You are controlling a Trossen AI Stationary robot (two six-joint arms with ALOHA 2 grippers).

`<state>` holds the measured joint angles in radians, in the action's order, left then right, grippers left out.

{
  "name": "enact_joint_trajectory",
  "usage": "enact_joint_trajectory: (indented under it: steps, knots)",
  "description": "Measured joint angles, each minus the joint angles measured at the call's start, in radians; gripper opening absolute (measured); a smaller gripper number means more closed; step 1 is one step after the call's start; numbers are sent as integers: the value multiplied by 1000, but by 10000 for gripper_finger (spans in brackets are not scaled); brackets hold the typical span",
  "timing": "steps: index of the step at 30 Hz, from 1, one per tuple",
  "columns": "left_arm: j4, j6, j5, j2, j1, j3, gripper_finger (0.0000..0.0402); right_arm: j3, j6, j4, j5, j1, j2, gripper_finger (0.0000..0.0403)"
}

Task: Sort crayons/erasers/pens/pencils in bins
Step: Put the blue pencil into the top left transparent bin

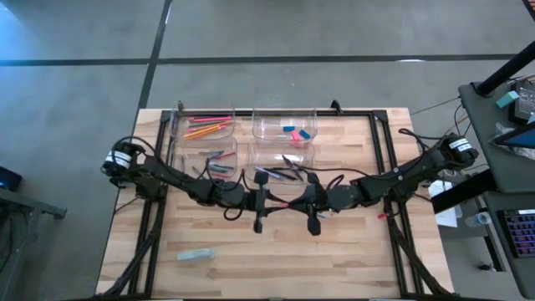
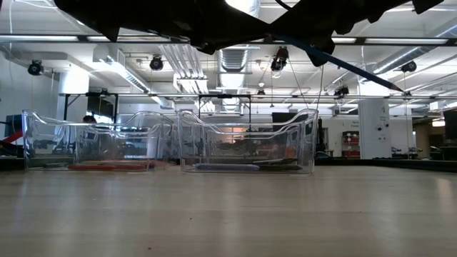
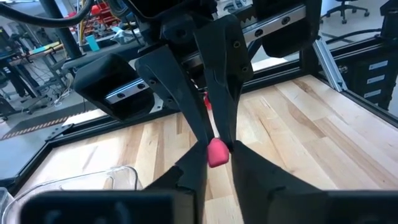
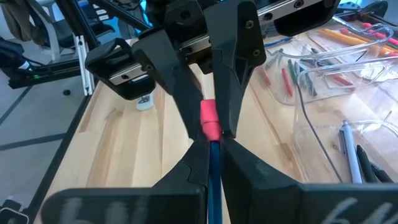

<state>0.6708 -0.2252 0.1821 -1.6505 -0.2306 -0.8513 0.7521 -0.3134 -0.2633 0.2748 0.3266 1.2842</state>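
Pencil point(image 4: 211, 158) pinched between both end effectors' fingertips.

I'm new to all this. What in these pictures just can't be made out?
- High view: the pencil, gripped by both the left pincer and the right pincer, is hidden among the arms.
- Low view: both pincers are mostly cut off by the top edge.
- Low view: what lies in the bins blurs behind their clear walls.
- High view: a grey thing on the table is too small to name.
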Motion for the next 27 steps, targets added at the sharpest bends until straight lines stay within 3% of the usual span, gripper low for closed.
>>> enact_joint_trajectory:
  steps: [5, 10, 21, 27]
  knots:
    - [-1, -3, -1, 0, 0, 0, 17, 0, 0, 2, -4, 1, 0, 16]
    - [-2, -18, 0, 0, 0, 0, 13, 0, 1, 0, 6, 1, 0, 48]
    - [-53, -19, -5, 17, 0, 5, 13, 44, 25, 30, 9, 0, -24, 222]
    - [-186, -18, 54, 106, 0, 7, 13, 143, 25, 245, 7, 20, -81, 285]
